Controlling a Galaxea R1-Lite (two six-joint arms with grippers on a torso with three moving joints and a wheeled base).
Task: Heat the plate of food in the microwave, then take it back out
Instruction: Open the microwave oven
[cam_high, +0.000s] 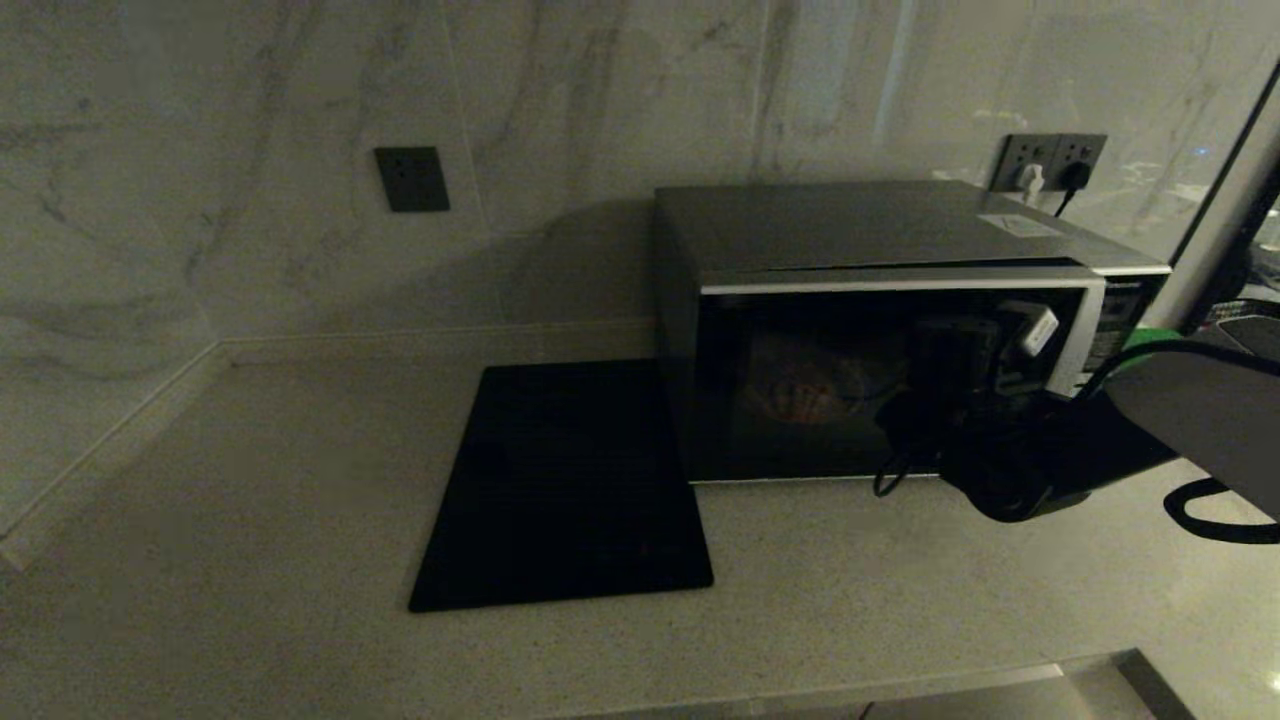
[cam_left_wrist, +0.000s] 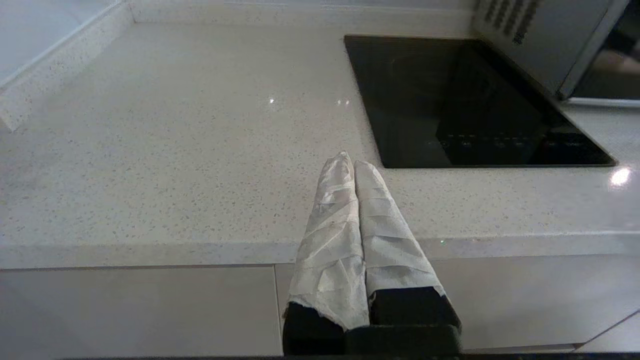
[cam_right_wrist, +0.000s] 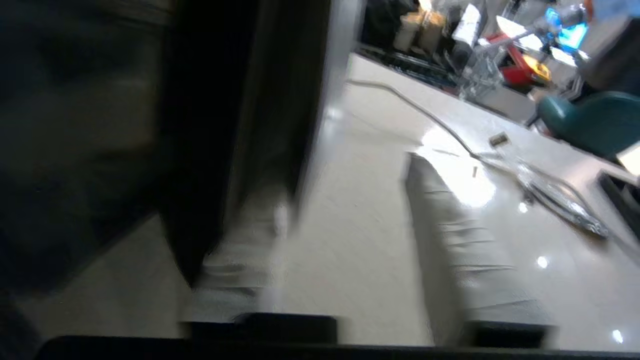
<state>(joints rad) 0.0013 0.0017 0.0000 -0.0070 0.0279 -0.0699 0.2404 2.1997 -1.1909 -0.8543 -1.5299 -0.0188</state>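
The plate of food (cam_high: 805, 395) sits inside the closed microwave (cam_high: 880, 330), so I have the right gripper (cam_right_wrist: 345, 250) at its door edge, fingers apart, seemingly straddling the handle to pull; left gripper (cam_left_wrist: 354, 167) parked, fingers together.

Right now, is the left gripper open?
No. In the left wrist view the left gripper's two cloth-wrapped fingers lie pressed together with nothing between them, above the countertop edge.
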